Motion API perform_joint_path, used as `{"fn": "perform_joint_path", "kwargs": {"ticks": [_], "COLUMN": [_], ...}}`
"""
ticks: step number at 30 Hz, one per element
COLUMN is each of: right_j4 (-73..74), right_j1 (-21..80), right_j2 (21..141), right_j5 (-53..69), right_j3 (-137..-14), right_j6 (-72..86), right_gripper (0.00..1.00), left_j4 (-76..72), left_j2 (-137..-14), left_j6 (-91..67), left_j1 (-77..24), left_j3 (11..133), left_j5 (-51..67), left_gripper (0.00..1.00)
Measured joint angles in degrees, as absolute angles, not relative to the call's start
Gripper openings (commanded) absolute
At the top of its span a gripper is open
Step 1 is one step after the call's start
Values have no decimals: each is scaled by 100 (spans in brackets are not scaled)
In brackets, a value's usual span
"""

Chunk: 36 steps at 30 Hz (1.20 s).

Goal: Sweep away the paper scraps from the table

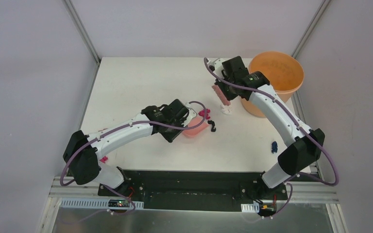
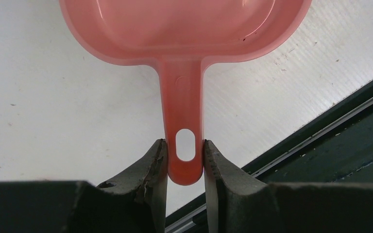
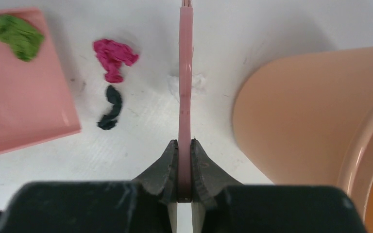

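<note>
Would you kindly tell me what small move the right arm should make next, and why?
Probably sweep the brush in the right pincer leftward, toward the dustpan that the left pincer holds. A white scrap lies right by the brush, and a magenta scrap and a black scrap lie just outside the pan's open edge; one green scrap is already inside.

The dustpan point(image 2: 184, 29) is smooth, glossy, slightly translucent pink plastic. The brush point(image 3: 185, 97) handle is smooth pink plastic. The bucket point(image 3: 296, 121) is smooth orange plastic with a dull sheen. The table point(image 2: 53, 97) is matt white, finely ribbed and speckled. The paper scraps point(image 3: 114, 57) are crumpled matt paper. The left gripper point(image 2: 184, 145) fingers point(image 2: 148, 174) are matt black and scuffed.
</note>
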<state>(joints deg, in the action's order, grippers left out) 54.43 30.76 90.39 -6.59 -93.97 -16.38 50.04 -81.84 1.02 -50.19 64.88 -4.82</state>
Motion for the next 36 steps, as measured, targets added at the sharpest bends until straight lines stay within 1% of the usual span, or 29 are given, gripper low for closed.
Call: {"fn": "perform_joint_path", "kwargs": {"ticks": [4,8,13,17,20,24,28,32,36], "right_j4": [5286,5153,5129,5190,5446,5651,5754,5789,5911], "right_j1": [3026,2864,2773,2779,2777,2886,3282,3721,3754], "right_j2": [9179,9391,9848,10392,10954,11249,11185,10844,10451], "right_j5": [-1306,-1621,-1920,-1855,-1404,-744,-331,556,1345], "right_j3": [-9107,-9098,-9351,-9810,-10366,-10525,-10514,-10206,-9904], "right_j6": [-1857,-1946,-2012,-1955,-1774,-1658,-1684,-1667,-1584], "right_gripper": [0,0,0,0,0,0,0,0,0], "left_j4": [5111,5419,5677,5771,5763,5749,5704,5666,5682], "left_j2": [-8215,-8571,-8934,-9091,-9135,-9214,-9415,-9561,-9633], "left_j6": [99,91,91,91,91,84,82,84,84], "left_j1": [-5019,-5019,-5019,-4978,-4904,-4703,-4484,-4418,-4421], "left_j3": [6490,6659,6836,6936,6943,6980,7094,7096,7096], "left_j5": [-493,-609,-585,-460,-176,152,268,344,364], "left_gripper": [0,0,0,0,0,0,0,0,0]}}
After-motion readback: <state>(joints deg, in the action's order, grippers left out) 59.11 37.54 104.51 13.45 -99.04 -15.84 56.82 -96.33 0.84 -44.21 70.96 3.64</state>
